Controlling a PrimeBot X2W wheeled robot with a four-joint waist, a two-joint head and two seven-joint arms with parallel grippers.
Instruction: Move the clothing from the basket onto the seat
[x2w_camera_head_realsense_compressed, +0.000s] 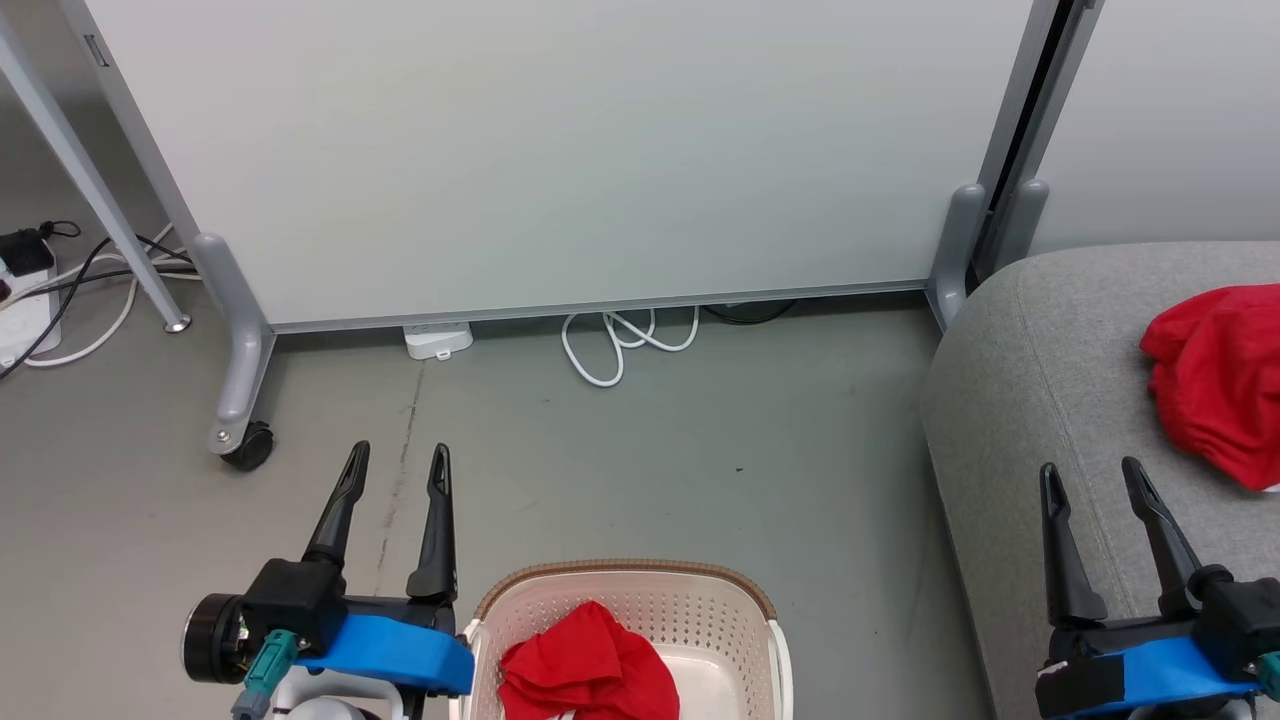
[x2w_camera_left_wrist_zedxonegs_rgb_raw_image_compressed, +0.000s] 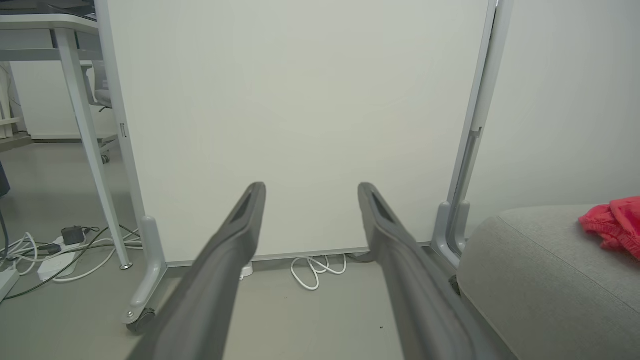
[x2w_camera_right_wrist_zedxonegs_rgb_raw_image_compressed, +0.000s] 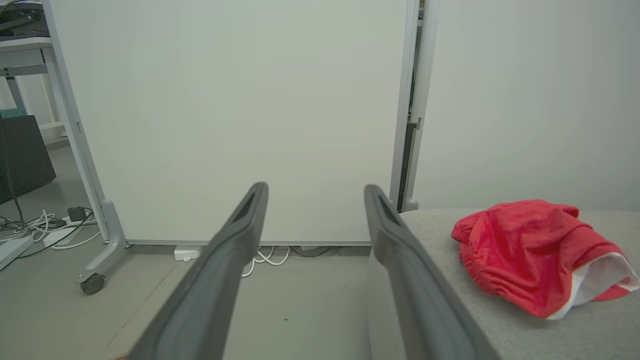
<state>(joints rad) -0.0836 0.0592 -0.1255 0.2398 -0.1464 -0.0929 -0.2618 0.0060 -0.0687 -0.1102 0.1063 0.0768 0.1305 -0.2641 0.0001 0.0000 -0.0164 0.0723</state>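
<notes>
One red piece of clothing lies bunched in the cream basket at the bottom centre of the head view. A second red garment with white trim rests on the grey seat at the right; it also shows in the right wrist view and the left wrist view. My left gripper hangs open over the floor just left of the basket, holding nothing. My right gripper is open above the seat's front part, left of the garment there. In both wrist views the fingers stand spread and empty.
A pale grey wheeled partition panel stands across the back, with a castor at its left foot. White cable loops and a power strip lie under it. More cables and a table leg are at the far left.
</notes>
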